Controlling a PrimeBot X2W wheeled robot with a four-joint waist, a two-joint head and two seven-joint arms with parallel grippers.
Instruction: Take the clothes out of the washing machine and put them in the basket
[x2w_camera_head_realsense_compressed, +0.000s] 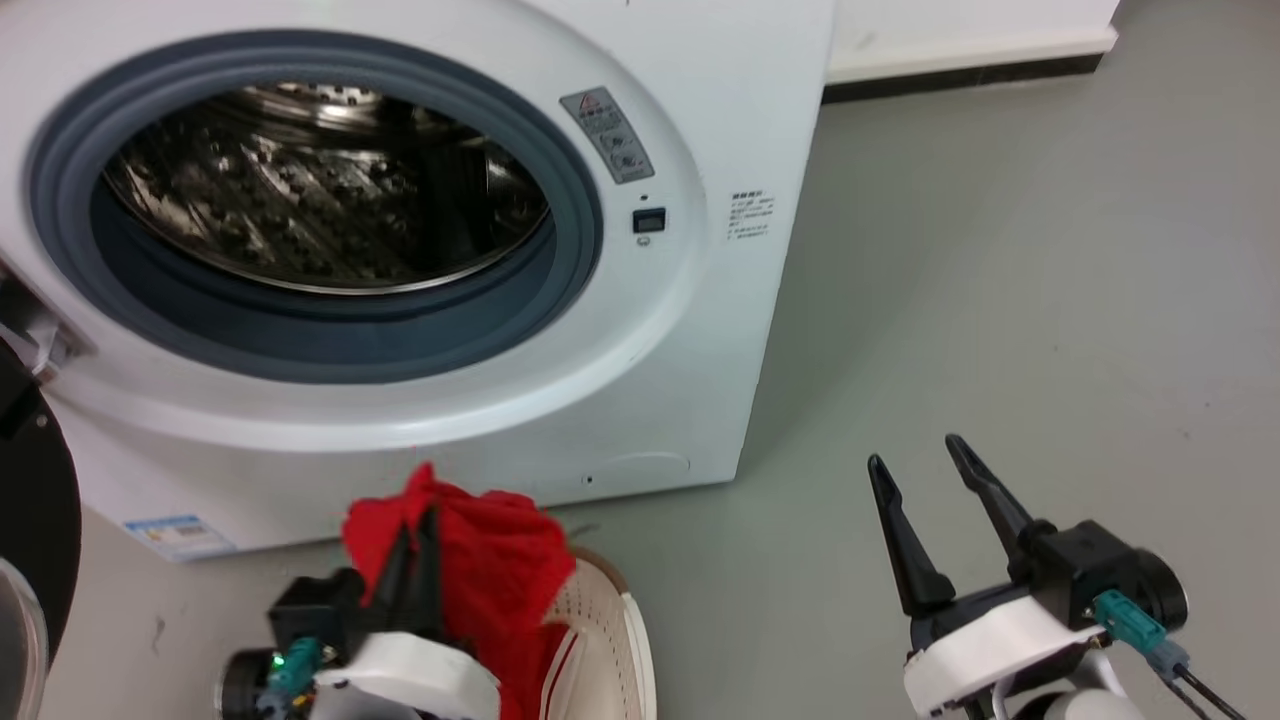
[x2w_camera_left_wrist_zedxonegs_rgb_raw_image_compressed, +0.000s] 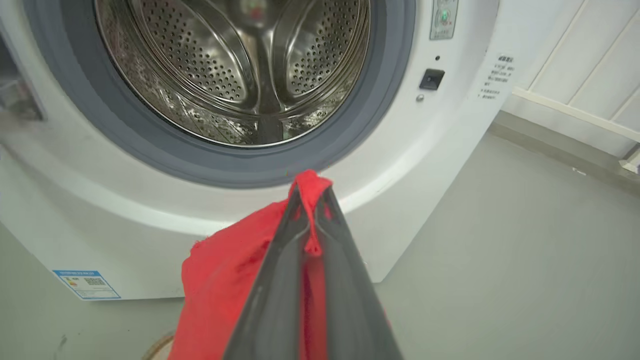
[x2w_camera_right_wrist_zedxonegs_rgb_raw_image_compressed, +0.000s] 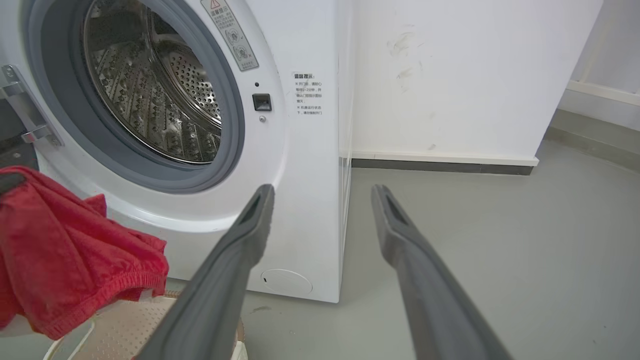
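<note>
While tight on the clothes (x2w_camera_head_realsense_compressed: 495, 560) above the basket (x2w_camera_head_realsense_compressed: 612, 625), left pincer (x2w_camera_head_realsense_compressed: 417, 512); right pincer (x2w_camera_head_realsense_compressed: 916, 452) wide apart, empty.

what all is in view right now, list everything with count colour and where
washing machine: one, white, ahead on the left, porthole open
rubber ring: one, grey, around the porthole
drum: one, steel, perforated, no clothes seen inside
door: one, black-rimmed, swung open at far left
warning sticker: one, grey, right of the porthole
label: one, blue, machine's lower left corner
clothes: one bundle, red, hanging over the basket
basket: one, cream, on the floor before the machine
floor: one, grey, right of the machine
wall: one, white, behind
left tool: one, dark fingers, shut on the clothes
right tool: one, dark fingers, open, empty, lower right
</note>
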